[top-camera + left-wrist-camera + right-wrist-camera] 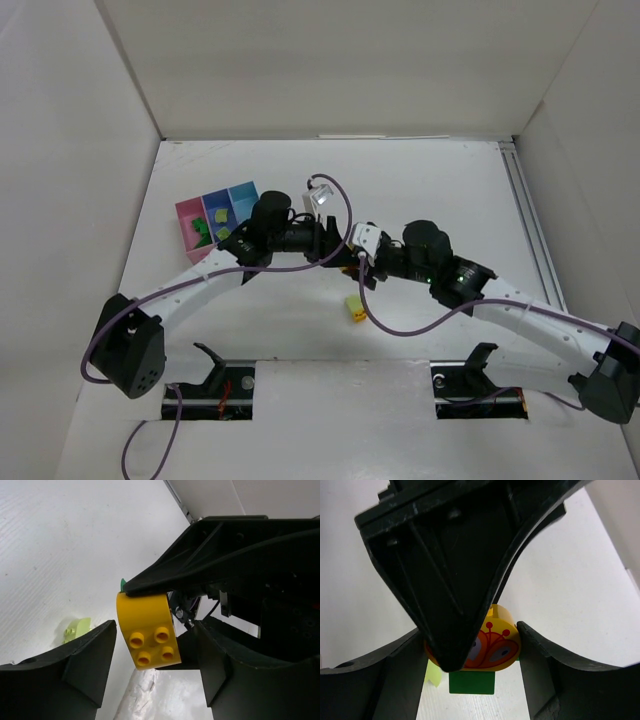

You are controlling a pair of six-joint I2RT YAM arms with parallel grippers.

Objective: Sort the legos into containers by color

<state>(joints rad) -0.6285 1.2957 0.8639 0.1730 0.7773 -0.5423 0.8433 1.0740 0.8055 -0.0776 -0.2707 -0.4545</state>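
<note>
Right of the containers [186,212], your left pincer [156,645] straddles the yellow brick [145,625], but you cannot tell whether it grips. Your right pincer [469,645] is clamped on that brick, with a green lego [471,682] showing beneath it.

I see a yellow round-topped plastic brick [147,637]. Its face has an orange-red bug picture [492,647] with white eyes. The square plastic brick [472,682] below is dark green. Another small plastic brick [76,629] is pale lime.
</note>
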